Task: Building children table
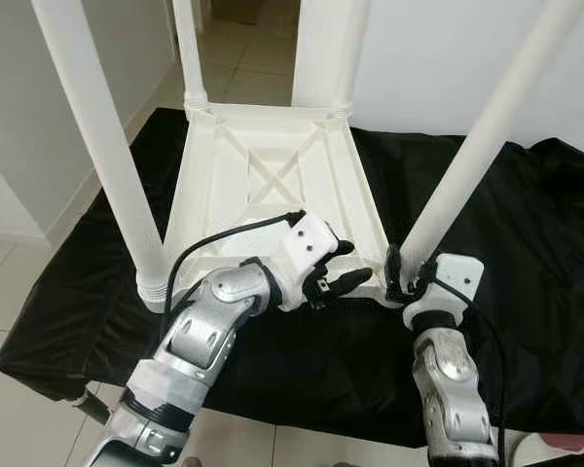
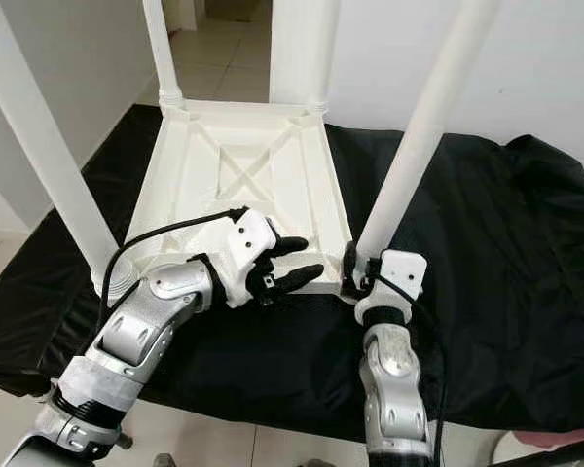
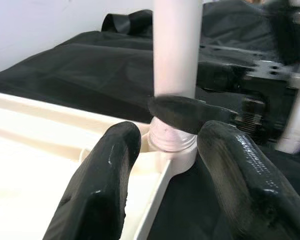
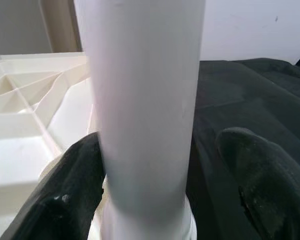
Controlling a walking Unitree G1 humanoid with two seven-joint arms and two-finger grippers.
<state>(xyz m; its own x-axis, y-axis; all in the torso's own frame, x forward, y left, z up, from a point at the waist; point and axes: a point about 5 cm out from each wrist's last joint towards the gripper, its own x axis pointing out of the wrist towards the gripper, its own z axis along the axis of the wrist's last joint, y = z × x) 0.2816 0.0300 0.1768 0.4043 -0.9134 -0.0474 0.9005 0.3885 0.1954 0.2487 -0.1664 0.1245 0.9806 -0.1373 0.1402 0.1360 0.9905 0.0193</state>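
A black cloth (image 1: 526,224) covers the whole surface, probably to keep the plastic from scuffing. On it, toward the far edge and left of centre, the white children's table (image 1: 273,185) lies upside down, its ribbed underside facing me so the corner sockets are reachable. All four white legs stand up out of those corners.

The near right leg (image 1: 487,126) is the one I am working on. My right gripper (image 1: 401,275) reaches up from the near edge, its jaws set either side of that leg just above the threaded collar; one finger presses the leg while the other stands a little off it, so they are open, not clamped. I judge this is for seating or twisting it home.

My left gripper (image 1: 333,274) rests over the table's near rim, jaws spread and empty, pointed at the same corner socket (image 3: 172,142), likely steadying the frame.
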